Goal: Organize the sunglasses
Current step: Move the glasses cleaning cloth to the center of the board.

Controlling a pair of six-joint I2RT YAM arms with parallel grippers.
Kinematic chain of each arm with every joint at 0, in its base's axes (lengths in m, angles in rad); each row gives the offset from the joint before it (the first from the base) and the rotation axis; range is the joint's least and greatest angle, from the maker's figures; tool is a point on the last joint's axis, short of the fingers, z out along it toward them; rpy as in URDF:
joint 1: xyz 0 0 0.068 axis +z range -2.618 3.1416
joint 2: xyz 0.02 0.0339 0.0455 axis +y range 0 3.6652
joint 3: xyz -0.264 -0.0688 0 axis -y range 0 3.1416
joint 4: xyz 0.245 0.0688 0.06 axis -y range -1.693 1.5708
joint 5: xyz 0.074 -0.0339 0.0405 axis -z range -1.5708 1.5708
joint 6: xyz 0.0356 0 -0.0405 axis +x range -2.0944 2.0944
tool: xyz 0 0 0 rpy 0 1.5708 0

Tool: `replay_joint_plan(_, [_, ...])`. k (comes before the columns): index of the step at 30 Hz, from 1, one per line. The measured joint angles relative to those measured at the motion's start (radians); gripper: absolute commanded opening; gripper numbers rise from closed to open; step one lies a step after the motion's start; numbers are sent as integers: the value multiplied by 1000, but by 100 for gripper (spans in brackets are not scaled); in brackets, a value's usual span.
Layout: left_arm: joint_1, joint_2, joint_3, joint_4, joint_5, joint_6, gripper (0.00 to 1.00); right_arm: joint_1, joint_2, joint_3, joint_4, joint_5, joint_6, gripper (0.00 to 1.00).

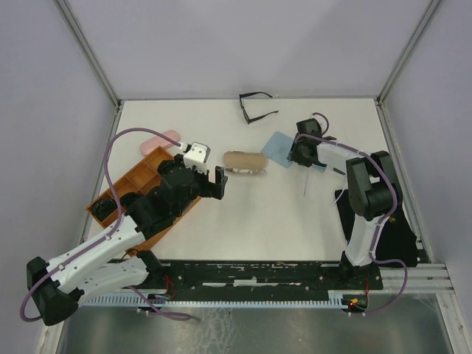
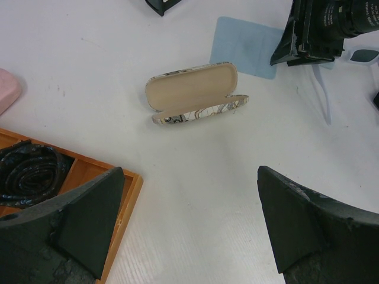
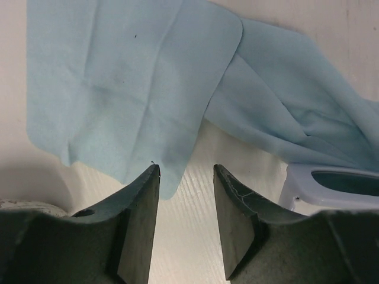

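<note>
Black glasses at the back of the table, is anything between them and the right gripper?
Nothing visible blocks it. The right gripper hovers over the flat light-blue cloth; past that, bare table up to the black glasses.

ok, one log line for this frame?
left fingers: open, empty, facing open case | right fingers: open, empty, over cloth, pale glasses beside | black glasses: far edge, untouched
</note>
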Motion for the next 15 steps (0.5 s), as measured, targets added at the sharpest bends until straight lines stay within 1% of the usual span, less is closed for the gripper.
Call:
replay_joint_plan(10, [0,-1,0,0,0,0,100,-16,61,69,-1,5,5,52])
replay_joint_plan(13, [0,-1,0,0,0,0,100,-17,79,92,7,5,5,50])
replay_joint_plan(15, [0,-1,0,0,-1,0,100,-19,89,102,10,5,4,47])
